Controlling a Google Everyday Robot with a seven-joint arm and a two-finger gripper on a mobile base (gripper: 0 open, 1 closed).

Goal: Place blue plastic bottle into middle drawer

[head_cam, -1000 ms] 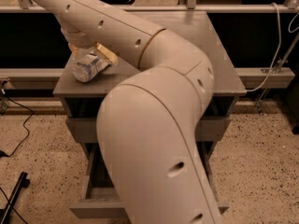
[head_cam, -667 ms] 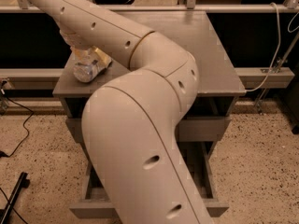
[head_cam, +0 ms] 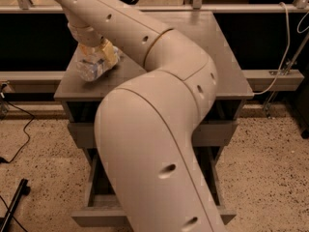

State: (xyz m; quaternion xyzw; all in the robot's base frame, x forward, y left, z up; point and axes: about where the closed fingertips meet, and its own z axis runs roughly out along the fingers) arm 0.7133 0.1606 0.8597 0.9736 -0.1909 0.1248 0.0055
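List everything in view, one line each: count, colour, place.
blue plastic bottle: one, clear with pale label, at the cabinet top's front left corner
cabinet: one, grey, centre
upper drawer: one, grey, just under the top
middle drawer: one, grey, pulled out, low in frame
white cable: one, hanging at right
black cable: one, on the floor at left
floor: speckled beige
arm: one, cream, across the centre
claw: one, tan, shut on the bottle over the cabinet's left front corner
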